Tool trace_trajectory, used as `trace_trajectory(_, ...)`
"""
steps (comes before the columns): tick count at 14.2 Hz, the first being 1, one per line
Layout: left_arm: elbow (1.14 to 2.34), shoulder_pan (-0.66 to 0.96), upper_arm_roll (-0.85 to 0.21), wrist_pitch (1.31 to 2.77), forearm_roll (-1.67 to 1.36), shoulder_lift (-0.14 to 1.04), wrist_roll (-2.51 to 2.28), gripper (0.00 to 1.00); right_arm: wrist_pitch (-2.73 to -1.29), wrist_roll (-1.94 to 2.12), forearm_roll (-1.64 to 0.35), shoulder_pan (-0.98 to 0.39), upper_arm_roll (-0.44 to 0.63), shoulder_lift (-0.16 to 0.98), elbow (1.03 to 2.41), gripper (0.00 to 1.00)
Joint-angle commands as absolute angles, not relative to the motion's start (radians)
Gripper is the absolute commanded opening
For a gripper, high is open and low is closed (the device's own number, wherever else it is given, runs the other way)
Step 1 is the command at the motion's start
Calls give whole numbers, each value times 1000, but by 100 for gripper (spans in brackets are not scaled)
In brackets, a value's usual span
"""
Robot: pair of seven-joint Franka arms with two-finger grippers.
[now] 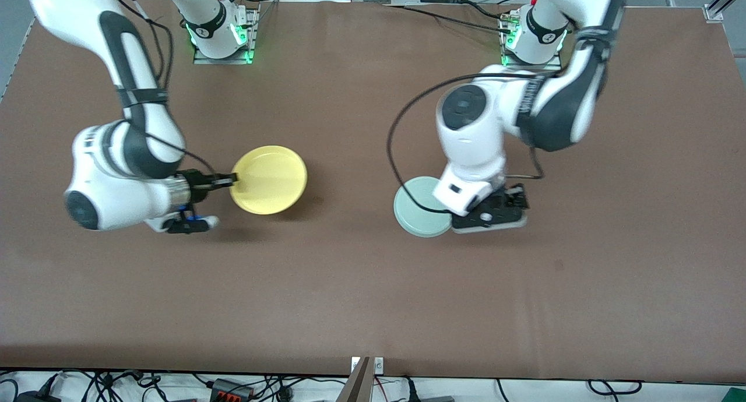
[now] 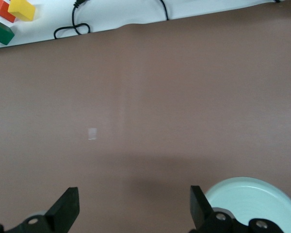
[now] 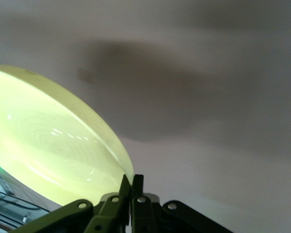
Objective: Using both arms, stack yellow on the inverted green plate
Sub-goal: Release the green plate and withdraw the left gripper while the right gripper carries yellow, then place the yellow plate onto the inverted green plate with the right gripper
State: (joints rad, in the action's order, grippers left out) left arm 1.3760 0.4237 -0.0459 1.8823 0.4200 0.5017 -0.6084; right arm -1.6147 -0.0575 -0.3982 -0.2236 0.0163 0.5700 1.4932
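The yellow plate (image 1: 269, 179) hangs tilted above the table toward the right arm's end, with its shadow on the table below. My right gripper (image 1: 232, 180) is shut on its rim. In the right wrist view the fingers (image 3: 132, 182) pinch the edge of the yellow plate (image 3: 48, 141). The pale green plate (image 1: 421, 207) lies upside down on the table toward the left arm's end. My left gripper (image 1: 489, 215) is high over the table near it, open and empty (image 2: 134, 211). The green plate (image 2: 254, 199) shows next to one fingertip (image 2: 199, 206).
The left arm's black cable (image 1: 396, 151) loops over the table above the green plate. Red (image 2: 1, 9), yellow (image 2: 22, 8) and green (image 2: 1, 31) blocks and a cable (image 2: 72, 29) lie off the table's edge. Bare brown table surrounds both plates.
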Motion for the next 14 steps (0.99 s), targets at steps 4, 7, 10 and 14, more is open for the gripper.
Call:
trace_trajectory(4,1405,224,-58,1794,181,385,-232,100,-1790,-351,-543,-425,23,699,1361,0)
trace_trajectory(7,1413,157,-54,1703,100,324,-128,100,-1909,-481,-627,-523,23,735,1350,0)
trace_trajectory(10,1431,97,-55,1623,87,264,-25,100,-2009,-616,-637,-609,23,805,1287,0)
trace_trajectory(14,1621,46,-51,1658,-18,117,6,100,-2135,-722,-637,-693,23,880,1246,0)
